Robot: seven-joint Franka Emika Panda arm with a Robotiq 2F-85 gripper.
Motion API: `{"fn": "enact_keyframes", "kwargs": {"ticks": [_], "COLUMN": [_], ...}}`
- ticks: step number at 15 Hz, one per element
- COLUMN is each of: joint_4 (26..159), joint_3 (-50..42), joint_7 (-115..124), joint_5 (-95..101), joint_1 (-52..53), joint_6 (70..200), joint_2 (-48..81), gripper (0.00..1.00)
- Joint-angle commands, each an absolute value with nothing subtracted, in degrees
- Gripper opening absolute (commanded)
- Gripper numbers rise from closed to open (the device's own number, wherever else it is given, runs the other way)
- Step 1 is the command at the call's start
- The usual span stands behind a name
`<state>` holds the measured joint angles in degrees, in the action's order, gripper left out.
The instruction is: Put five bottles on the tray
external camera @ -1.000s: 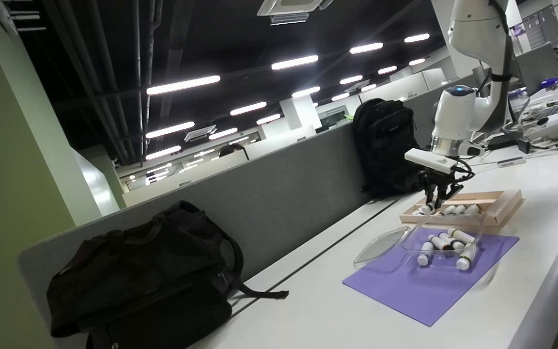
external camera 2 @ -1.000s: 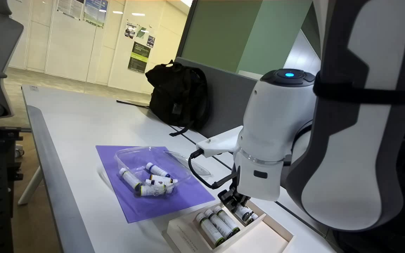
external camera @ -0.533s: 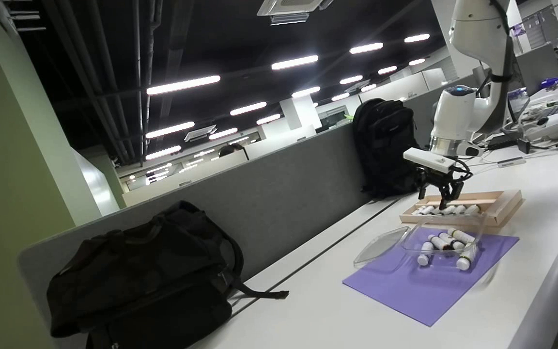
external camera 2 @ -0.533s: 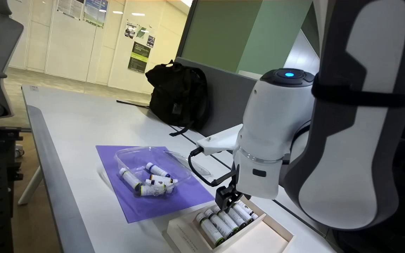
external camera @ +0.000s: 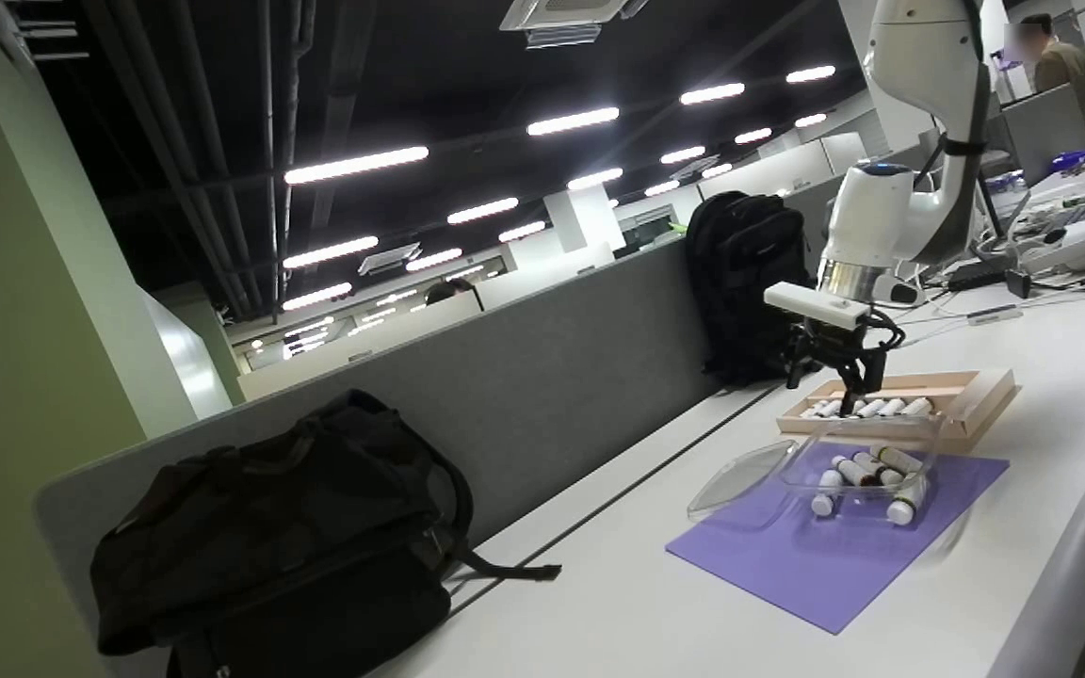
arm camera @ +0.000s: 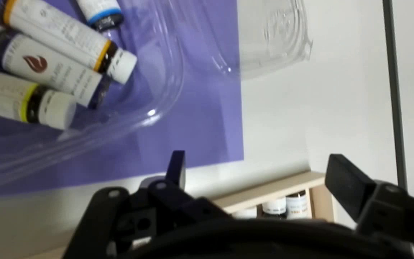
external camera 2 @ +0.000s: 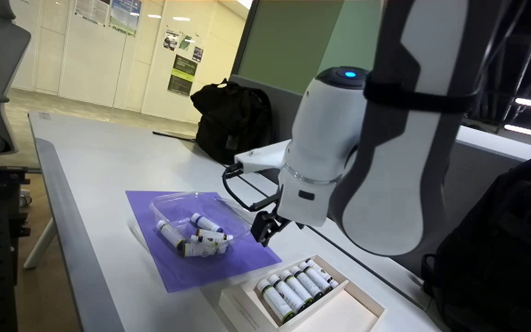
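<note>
White office counter (external camera 2: 99, 138) bears a purple mat (external camera 2: 191, 276) with a light-wood tray (external camera 2: 341, 313) just beside it. Bottles (external camera 2: 286, 293) lie flat in one tray compartment, long axes parallel, most white caps toward the mat. More bottles (external camera 2: 171, 235) lie at mixed angles in a clear container (arm camera: 169, 97) on the mat. Overhead, the pincer (arm camera: 259, 176) is spread wide, holding nothing.

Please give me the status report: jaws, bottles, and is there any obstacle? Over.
Jaws open, nothing held. Row of bottles lying in tray. More bottles in clear box; its wall could hinder any further pick.
</note>
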<state>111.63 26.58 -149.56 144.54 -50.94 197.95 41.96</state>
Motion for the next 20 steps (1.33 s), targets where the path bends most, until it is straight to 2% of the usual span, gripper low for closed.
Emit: {"fn": "enact_keyframes", "kwargs": {"ticks": [1, 7, 11, 20], "joint_4": [118.73, 124.52, 124.49, 124.2], "joint_3": [24.9, 18.01, 10.27, 0.62], "joint_7": [-148.79, -140.46, -138.21, -140.43], "joint_5": [142.14, 146.87, 148.79, 146.44], "joint_1": [-46.19, -30.79, -19.14, -7.26], "joint_6": [197.95, 197.96, 197.89, 198.15], "joint_2": [33.0, 26.34, 28.16, 32.67], "gripper": [1.0, 1.0, 1.0, 1.0]}}
